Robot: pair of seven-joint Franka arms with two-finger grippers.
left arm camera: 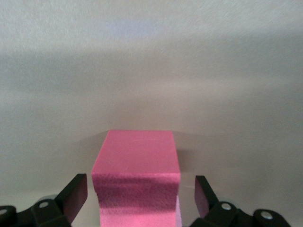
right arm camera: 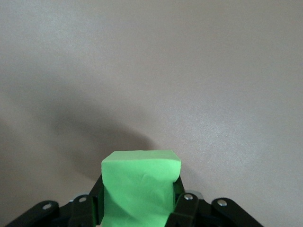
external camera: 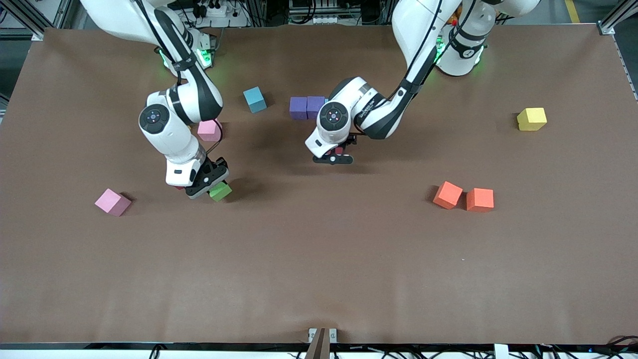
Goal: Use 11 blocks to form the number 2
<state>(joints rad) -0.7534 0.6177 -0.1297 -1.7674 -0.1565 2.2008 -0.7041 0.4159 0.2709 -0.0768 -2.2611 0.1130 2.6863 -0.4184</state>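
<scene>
A: Left gripper (left arm camera: 141,196)?
B: Fingers apart, straddling a pink block (left arm camera: 136,182) on the table beside the two purple blocks (external camera: 307,107).
A: Right gripper (right arm camera: 137,208)?
B: Clamped on the green block (right arm camera: 139,187), low over the table near a pink block (external camera: 113,201).

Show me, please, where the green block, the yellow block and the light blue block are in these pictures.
green block (right arm camera: 141,187): right wrist view, its near face between the right gripper's shut fingers.
yellow block (external camera: 531,118): front view, its top face.
light blue block (external camera: 254,98): front view, its top face.
</scene>
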